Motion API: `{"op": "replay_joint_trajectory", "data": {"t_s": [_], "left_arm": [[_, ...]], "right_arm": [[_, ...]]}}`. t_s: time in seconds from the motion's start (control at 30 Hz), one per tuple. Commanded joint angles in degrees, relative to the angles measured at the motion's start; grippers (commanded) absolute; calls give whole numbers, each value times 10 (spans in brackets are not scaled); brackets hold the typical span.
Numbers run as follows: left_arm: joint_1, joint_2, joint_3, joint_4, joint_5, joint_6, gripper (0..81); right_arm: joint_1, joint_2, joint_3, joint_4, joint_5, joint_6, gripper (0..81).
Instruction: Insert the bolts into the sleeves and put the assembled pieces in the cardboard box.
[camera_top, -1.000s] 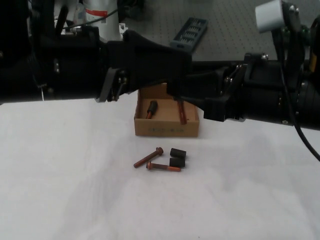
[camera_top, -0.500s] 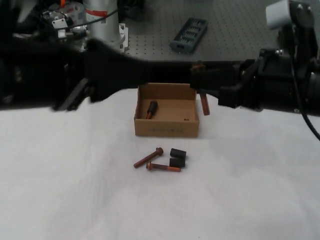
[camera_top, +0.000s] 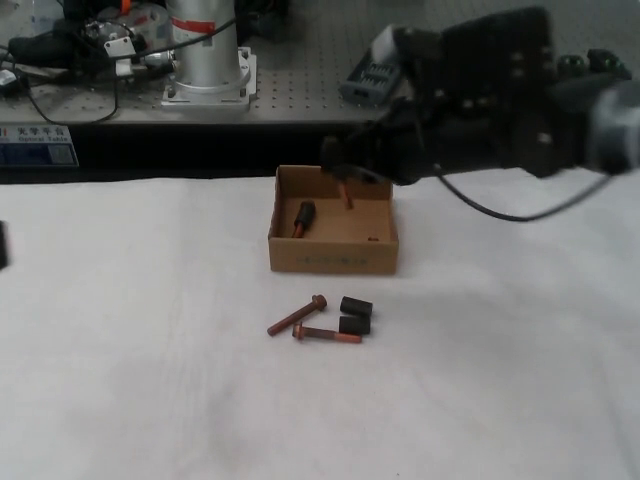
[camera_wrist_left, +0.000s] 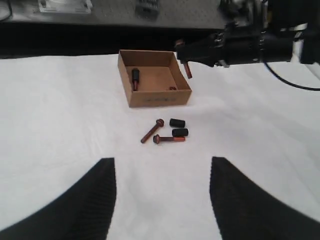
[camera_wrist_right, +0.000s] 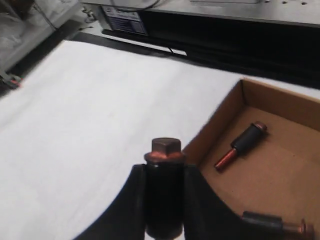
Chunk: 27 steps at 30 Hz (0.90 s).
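- right claw (camera_wrist_right: 164, 212) clamped on the sleeve of a bolt-and-sleeve piece (camera_wrist_right: 163, 170), bolt head up, shank hanging down. The piece is held above the far edge of the box (camera_top: 333, 262), close to the rim.
- left claw (camera_wrist_left: 162, 167) spread wide, nothing in it, high over the table (camera_top: 150, 400), well apart from the parts.
- risk: if released here, the piece may clip the box wall and tip outside, since it looks nearer the rim than the middle.
- risk: the grip is on the sleeve only, so a tilt or a hard landing could let the bolt slide out and undo the fit.
- risk: it could land on the finished piece (camera_wrist_right: 240, 146) lying in the box and bounce.
- count: 1 box, 1 piece in the claw, 1 finished piece in the box for sure. A second thing (camera_wrist_right: 275, 223) by the near wall looks like another but is cut off, so not certain.
- count, loose on the table just in front of the box: 2 bolts, a slanted bolt (camera_top: 297, 315) and a level bolt (camera_top: 327, 335).
- count, same spot: 2 sleeves, a farther sleeve (camera_top: 356, 305) and a nearer sleeve (camera_top: 354, 324), all bunched together.
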Motion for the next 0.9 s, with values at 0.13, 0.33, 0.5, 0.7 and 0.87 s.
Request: {"op": "replay_joint_trajectory", "data": {"t_s": [0.13, 0.33, 0.5, 0.7, 0.87], "left_arm": [[1, -64, -3, 12, -21, 23, 318], [1, -64, -3, 39, -21, 23, 283], [1, -64, -3, 48, -21, 23, 283], [1, -64, -3, 48, -21, 23, 283], [1, -64, -3, 48, -21, 23, 283]], "right_arm": [[-21, 176, -204, 126, 70, -8, 19], [-34, 250, -295, 188, 94, -8, 19], [-34, 266, -312, 198, 98, -14, 64], [-32, 266, -313, 216, 100, -17, 311], [-29, 261, -313, 232, 84, -17, 311]]}}
